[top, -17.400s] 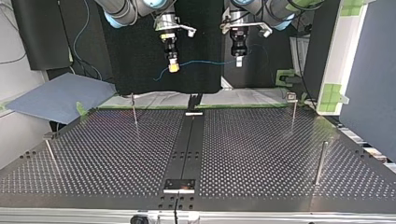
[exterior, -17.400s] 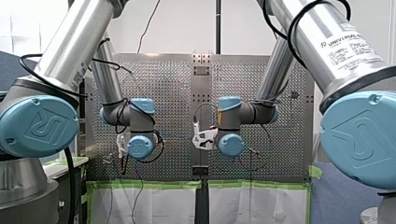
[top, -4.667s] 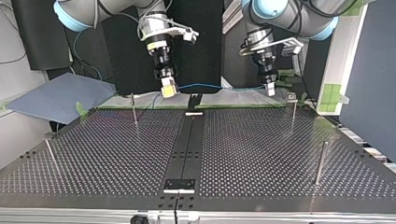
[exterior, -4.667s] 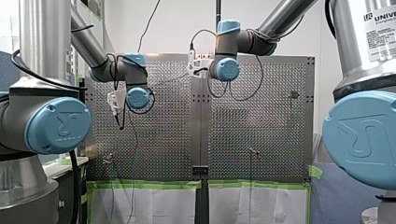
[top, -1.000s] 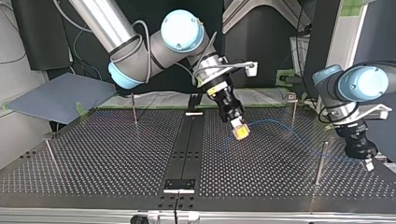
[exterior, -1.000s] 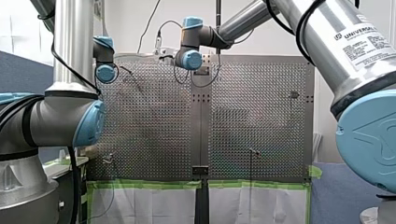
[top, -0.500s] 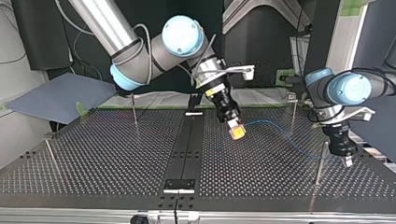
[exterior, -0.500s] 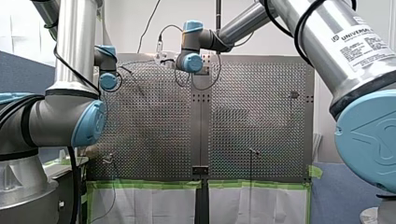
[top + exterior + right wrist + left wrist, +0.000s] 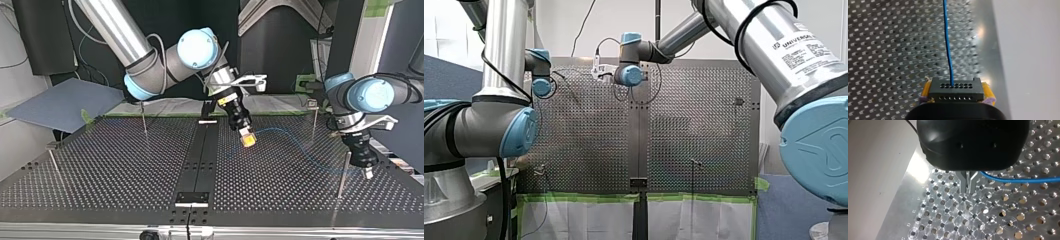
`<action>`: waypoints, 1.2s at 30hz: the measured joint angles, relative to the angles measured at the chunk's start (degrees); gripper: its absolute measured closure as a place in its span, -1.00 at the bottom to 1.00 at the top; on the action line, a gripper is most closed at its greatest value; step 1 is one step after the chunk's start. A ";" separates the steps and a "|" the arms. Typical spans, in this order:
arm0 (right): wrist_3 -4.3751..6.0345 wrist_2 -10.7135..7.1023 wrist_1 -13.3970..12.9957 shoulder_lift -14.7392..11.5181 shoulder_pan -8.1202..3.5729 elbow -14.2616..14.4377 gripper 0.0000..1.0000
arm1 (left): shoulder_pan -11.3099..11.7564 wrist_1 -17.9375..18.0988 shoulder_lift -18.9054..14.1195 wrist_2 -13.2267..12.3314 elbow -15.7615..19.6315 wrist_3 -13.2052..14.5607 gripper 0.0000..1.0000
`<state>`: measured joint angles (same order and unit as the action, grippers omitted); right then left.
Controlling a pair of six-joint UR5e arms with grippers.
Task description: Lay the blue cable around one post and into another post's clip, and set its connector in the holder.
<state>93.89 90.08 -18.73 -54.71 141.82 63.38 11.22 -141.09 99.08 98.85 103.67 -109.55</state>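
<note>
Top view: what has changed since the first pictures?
My left end effector, shut on the blue cable, and my right end effector, gripping the connector, came down over the table, this view's right half; the left then neared the front post from the right. Other posts unmoved.

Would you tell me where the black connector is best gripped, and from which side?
Grip the connector by its two short ends, coming from behind, opposite the holed face where the blue cable leaves. It is a flat block, so those ends sit between yellow pads, as my right gripper holds it.
</note>
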 joint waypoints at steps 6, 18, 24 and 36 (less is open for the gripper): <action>0.00 -0.01 0.76 1.79 -0.34 0.09 1.00 | -0.02 -0.14 0.00 0.13 0.02 -0.41 0.84; -0.12 -0.01 2.05 2.44 -0.44 0.24 1.00 | -0.17 -0.21 0.00 0.08 0.02 -1.41 0.79; -0.09 -0.05 2.28 2.56 -0.44 0.29 1.00 | -0.29 -0.25 0.00 0.10 0.02 -1.39 0.79; 0.00 0.00 2.29 2.71 -0.43 0.29 1.00 | -0.30 -0.14 0.00 -0.22 0.03 -2.27 0.25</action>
<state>93.88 90.08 -16.44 -52.00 141.39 63.67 10.92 -141.22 99.08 98.63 103.70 -111.82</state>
